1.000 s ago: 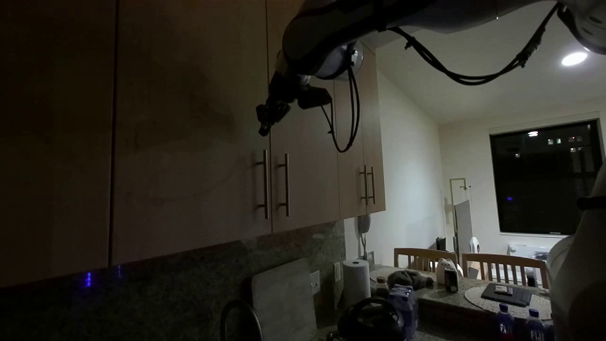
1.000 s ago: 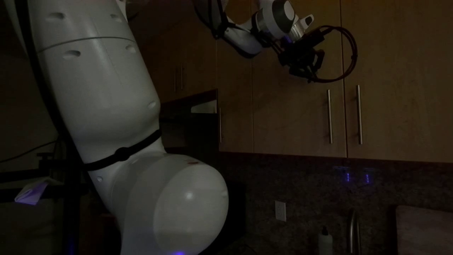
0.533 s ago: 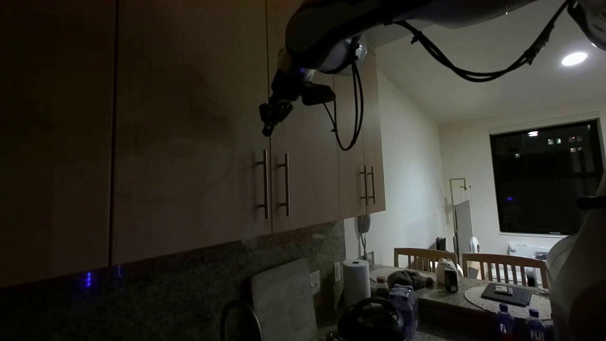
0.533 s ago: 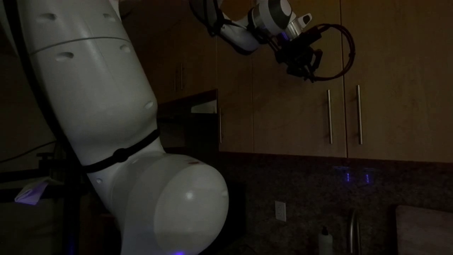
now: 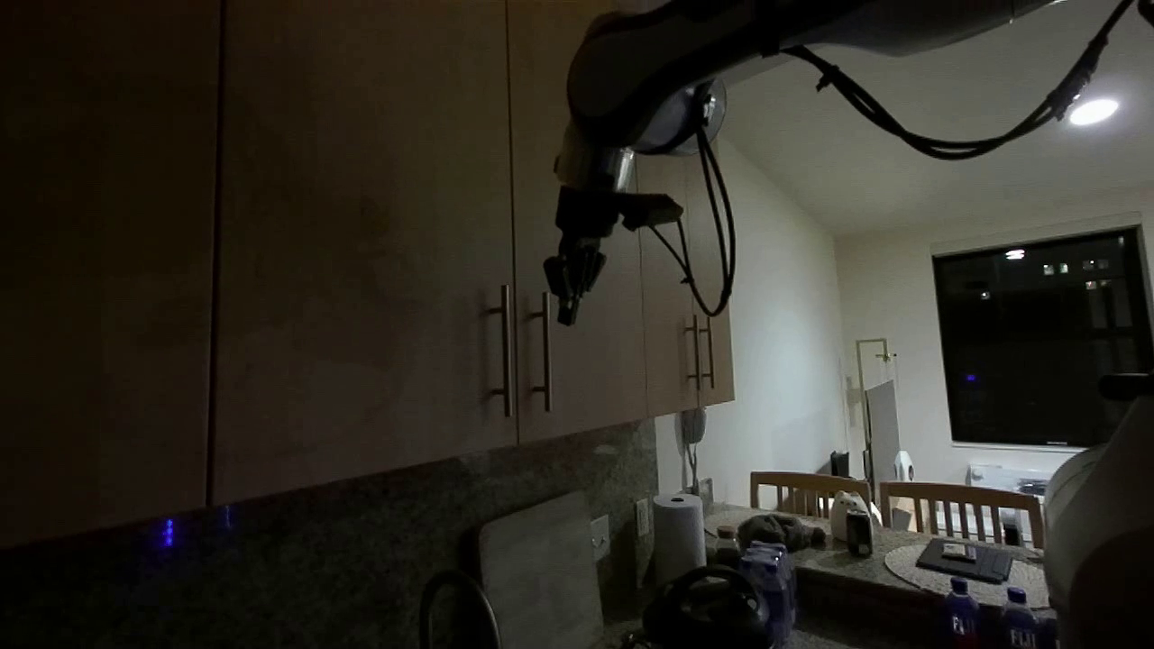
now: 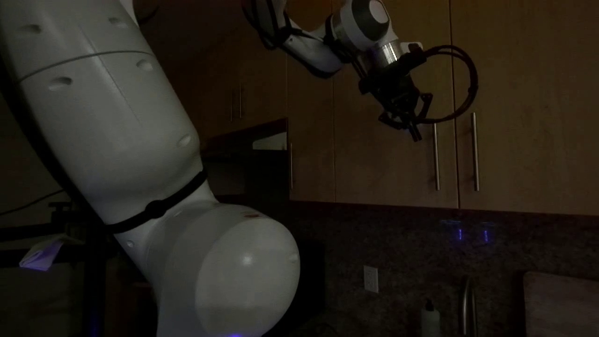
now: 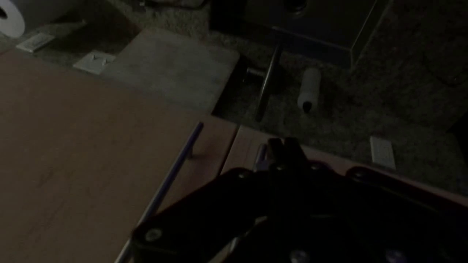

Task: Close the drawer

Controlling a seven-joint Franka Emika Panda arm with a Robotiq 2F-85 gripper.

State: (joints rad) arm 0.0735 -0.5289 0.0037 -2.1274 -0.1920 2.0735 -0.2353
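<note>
A tall flat beige cabinet door (image 5: 361, 252) with a slim vertical metal bar handle (image 5: 507, 351) near its edge shows in both exterior views (image 6: 383, 164). It looks flush with its neighbour. A similar door (image 5: 586, 379) with its own bar handle (image 5: 545, 351) stands beside it. My gripper (image 5: 566, 317) is shut and empty. It hangs pointing down in front of the doors near handle height, apart from them, and shows in both exterior views (image 6: 415, 135). In the wrist view the fingertips (image 7: 283, 144) are together and partly cover a handle (image 7: 261, 155).
Below the cabinets are a cutting board (image 5: 541, 568), a faucet (image 6: 467, 304) and a soap bottle (image 6: 430, 320). A paper towel roll (image 5: 678, 536) and water bottles (image 5: 962, 613) stand at the counter. Narrower cabinet doors (image 5: 712, 270) are farther along. The room is dark.
My gripper has moved down and, in an exterior view, rightward away from the doors' seam. It points more steeply down. The doors have not moved, and the gripper stays shut.
</note>
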